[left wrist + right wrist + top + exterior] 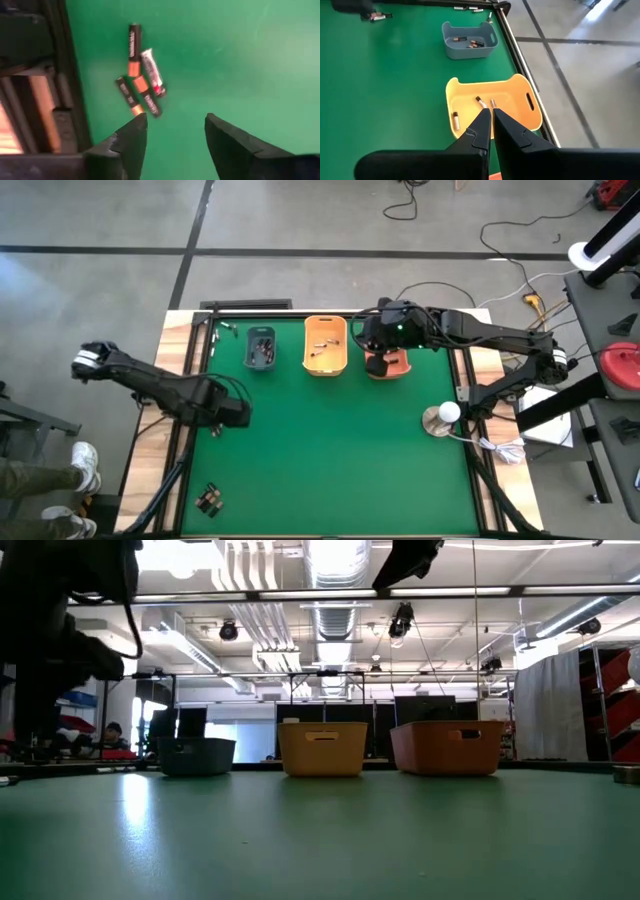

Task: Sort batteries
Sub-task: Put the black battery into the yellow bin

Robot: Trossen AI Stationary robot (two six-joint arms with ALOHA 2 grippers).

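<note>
Left gripper sits above the green table near its left edge, about mid-depth; fingers spread with nothing between them, pointed at a loose cluster of four batteries on the mat: three black-and-copper cells and one silver-and-black cell with a red end, lying touching or just beside each other. In the high view that cluster is under the left gripper, close to the left rail. Right gripper is pressed together, empty, hovering over the far edge at the orange bin, which its arm mostly covers from above. From its wrist camera the closed fingertips line up over the yellow bin, which has three small batteries on its floor: two near the middle, one toward a side wall. Grey-blue bin farther along the same far edge holds a few dark cells. Bin order along the far edge, left to right in the high view: grey-blue, yellow, orange. A few more stray batteries lie at the far-left corner beside the frame. A white round lamp-like object stands near the right edge. Low view shows all three bins upright in a row.
</note>
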